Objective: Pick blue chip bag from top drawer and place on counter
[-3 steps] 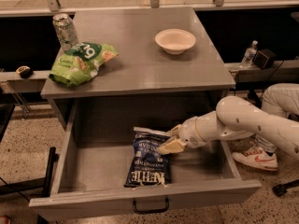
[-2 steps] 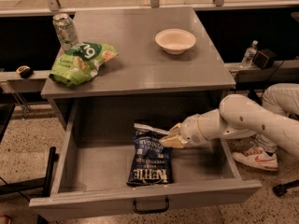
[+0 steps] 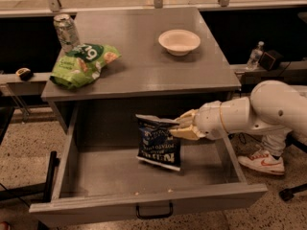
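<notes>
Navy blue chip bag hangs tilted within top drawer, gripper clenched on its upper right edge. Judged light, soft, crushable, slippery film; top seam grips best.

A green chip bag lies just beside a soda can, a white bowl well apart.

Pincer inside top drawer, tips partly hidden by blue chip bag; arm cut off right.
</notes>
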`<state>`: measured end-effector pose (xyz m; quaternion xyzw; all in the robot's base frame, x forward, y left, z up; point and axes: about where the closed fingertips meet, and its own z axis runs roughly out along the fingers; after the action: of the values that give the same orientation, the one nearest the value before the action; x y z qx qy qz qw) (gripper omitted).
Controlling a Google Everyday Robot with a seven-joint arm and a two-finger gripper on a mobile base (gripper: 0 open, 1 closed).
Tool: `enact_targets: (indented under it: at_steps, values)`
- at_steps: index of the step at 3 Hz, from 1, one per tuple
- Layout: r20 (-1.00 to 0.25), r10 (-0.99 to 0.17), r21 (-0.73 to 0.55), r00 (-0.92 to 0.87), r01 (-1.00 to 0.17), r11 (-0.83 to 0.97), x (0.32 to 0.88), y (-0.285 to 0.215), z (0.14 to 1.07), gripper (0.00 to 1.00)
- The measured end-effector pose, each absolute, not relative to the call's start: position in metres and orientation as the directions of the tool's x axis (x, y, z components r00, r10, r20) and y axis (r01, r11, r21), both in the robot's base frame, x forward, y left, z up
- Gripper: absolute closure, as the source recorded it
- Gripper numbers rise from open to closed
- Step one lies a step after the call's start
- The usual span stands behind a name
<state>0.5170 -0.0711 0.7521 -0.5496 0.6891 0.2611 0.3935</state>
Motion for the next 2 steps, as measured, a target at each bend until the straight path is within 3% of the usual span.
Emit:
enact_targets:
  at_steps: [2]
  values:
    - [-0.804,-0.586,-0.256,0.101,-0.948,0.189,0.512,-0.069,0.857,1.00]
